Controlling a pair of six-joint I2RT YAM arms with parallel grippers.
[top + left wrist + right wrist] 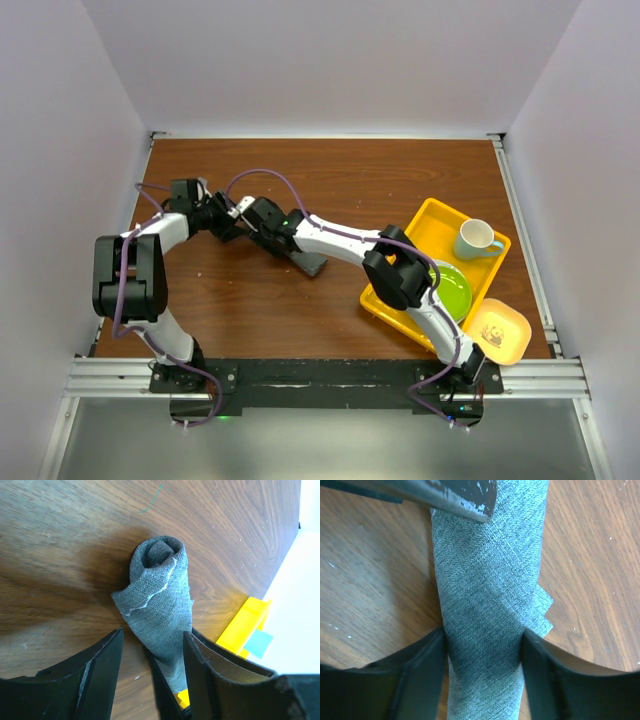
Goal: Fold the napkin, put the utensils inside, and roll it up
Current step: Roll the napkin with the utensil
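Rolled napkin (pixel 310 263) lies centre-left in top view. The right gripper (pixel 482 635) pinches it across its width; the left gripper (pixel 152 636) straddles it, fingers spread. No utensils visible. Advice: keep tension and release gently so the loose corner stays wound.

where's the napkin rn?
Top view: napkin, rolled, left of table centre, straddled by left gripper and right gripper, well left of the tray.

Rolled napkin (pixel 309 263) on the table (pixel 300 170) left of centre, left gripper (pixel 152 637) at its far end, right gripper (pixel 482 635) astride its middle, tray (pixel 430 212) at right, mug (pixel 478 240) behind plate (pixel 456 291) in it, dish (pixel 500 332) before it
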